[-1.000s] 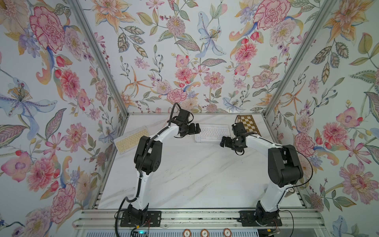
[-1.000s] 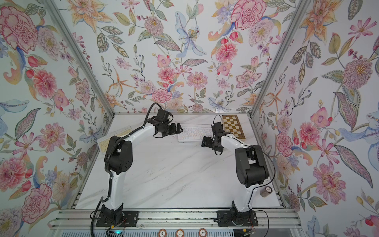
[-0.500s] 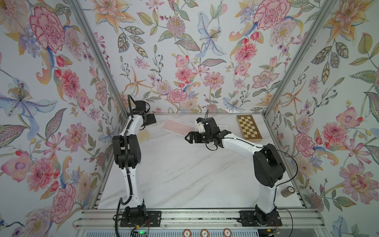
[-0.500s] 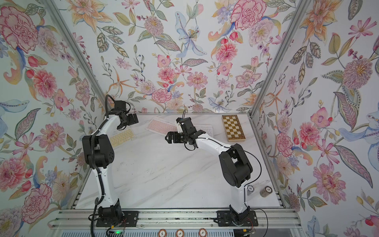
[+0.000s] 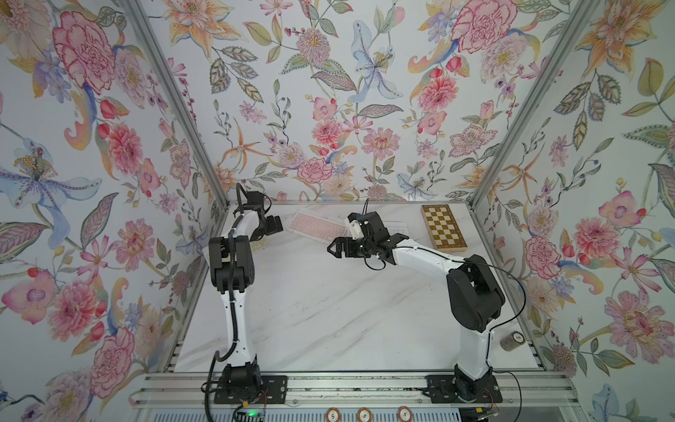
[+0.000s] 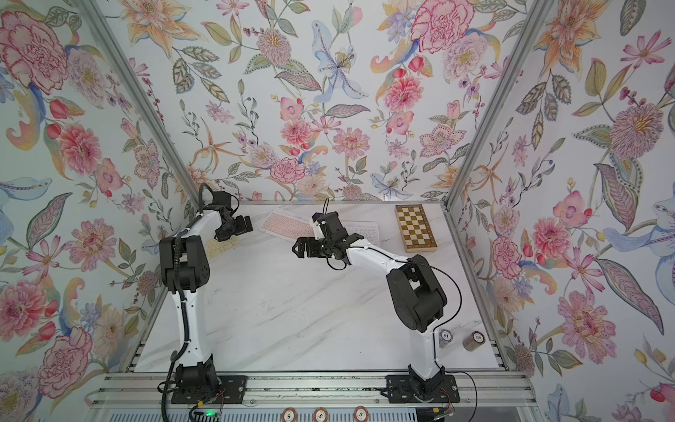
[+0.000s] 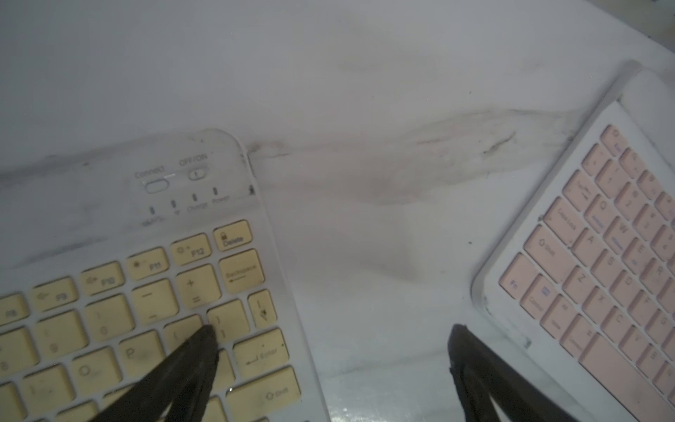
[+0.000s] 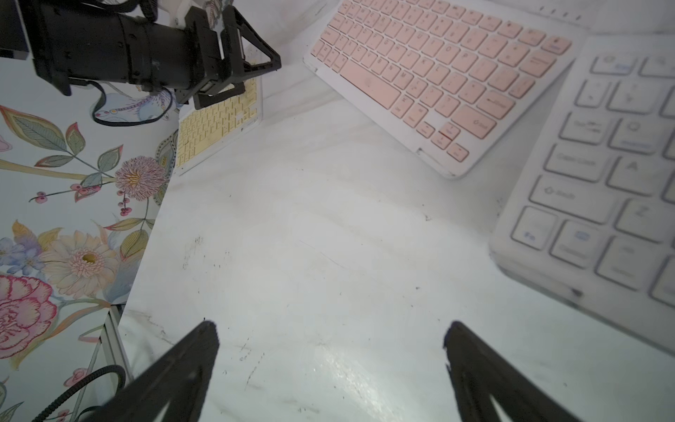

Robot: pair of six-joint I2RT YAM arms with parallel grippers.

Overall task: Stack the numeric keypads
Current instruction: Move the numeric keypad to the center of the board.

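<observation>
Three keyboards lie at the back of the table. The yellow one is largely hidden under my left arm. The pink one lies askew in the middle. The white one is partly behind my right wrist. My left gripper is open, one finger over the yellow keys, the other near the pink keyboard's corner, bare table between. My right gripper is open over bare marble in front of the pink and white keyboards.
A brown-and-cream chessboard lies at the back right. Small rolls stand at the front right edge by the right arm's base. The floral side wall stands close beside the yellow keyboard. Bare marble fills the middle and front.
Both grippers have left the white keyboard's two ends. The left arm swung to the yellow keyboard at the back left, the right gripper moved left of the white one. A pink keyboard now shows.
</observation>
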